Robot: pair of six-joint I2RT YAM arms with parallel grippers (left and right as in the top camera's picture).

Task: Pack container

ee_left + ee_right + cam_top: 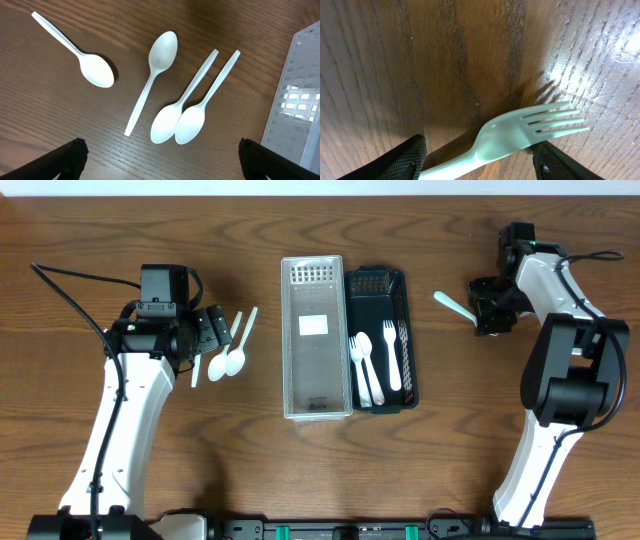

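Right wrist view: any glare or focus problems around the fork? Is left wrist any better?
Right wrist: bright glare on the table at upper right, washing out the grain; the fork is sharp, with a dark shadow just above its tines. Left wrist: even light, the spoons crisp with thin shadows, no glare.

Spoons (163, 50), trays (316, 337) on wooden table (330, 480)
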